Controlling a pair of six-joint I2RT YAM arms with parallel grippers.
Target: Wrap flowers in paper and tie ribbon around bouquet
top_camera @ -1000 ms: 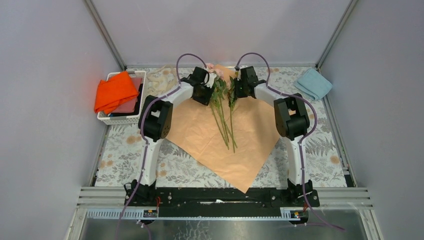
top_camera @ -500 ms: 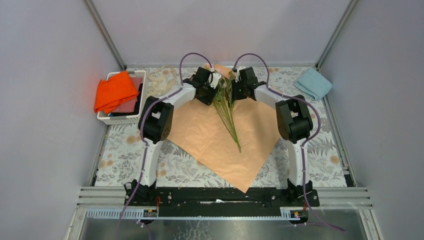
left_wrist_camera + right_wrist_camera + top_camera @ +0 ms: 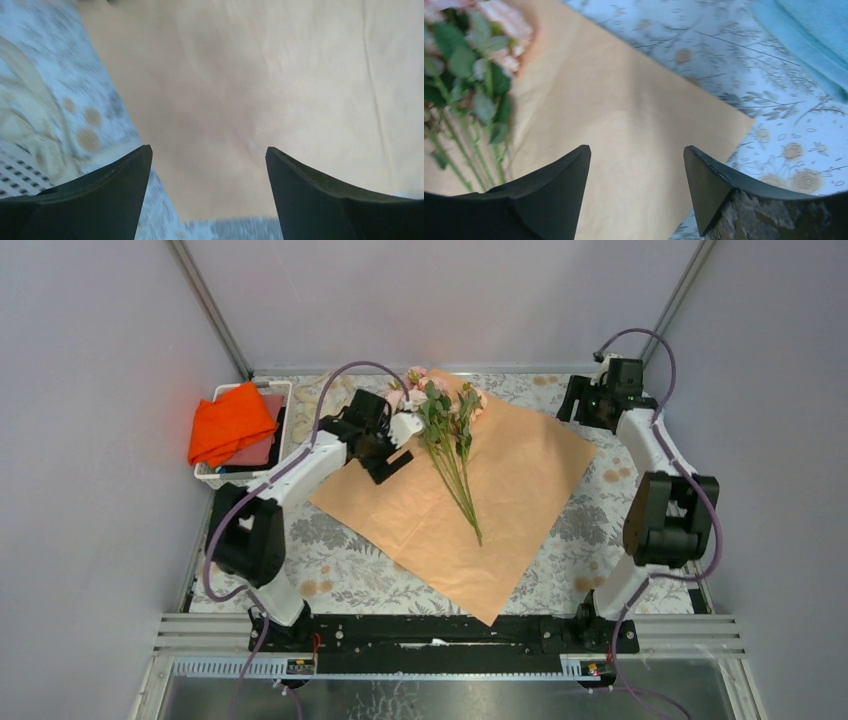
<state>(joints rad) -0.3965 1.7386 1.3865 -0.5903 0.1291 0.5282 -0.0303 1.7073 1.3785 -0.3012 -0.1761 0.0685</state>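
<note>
Nearest the arm bases, the paper (image 3: 470, 540) lies flat on the floral table (image 3: 330, 560), peach face up, one corner pointing toward the bases. On its far half I see the flowers (image 3: 450, 440), with stems running toward the near side and pink blooms at the far corner. My left gripper (image 3: 207, 155) hovers just left of the blooms over the paper's left edge, jaws wide with nothing between them. My right gripper (image 3: 636, 152) hangs well to the right, above the paper's right corner, jaws likewise spread and empty, apart from the flowers. Far left, the cream ribbon (image 3: 320, 400) lies bunched beside a white basket (image 3: 240, 478) holding an orange cloth (image 3: 230, 423). A light blue cloth (image 3: 809, 35) lies far right.
</note>
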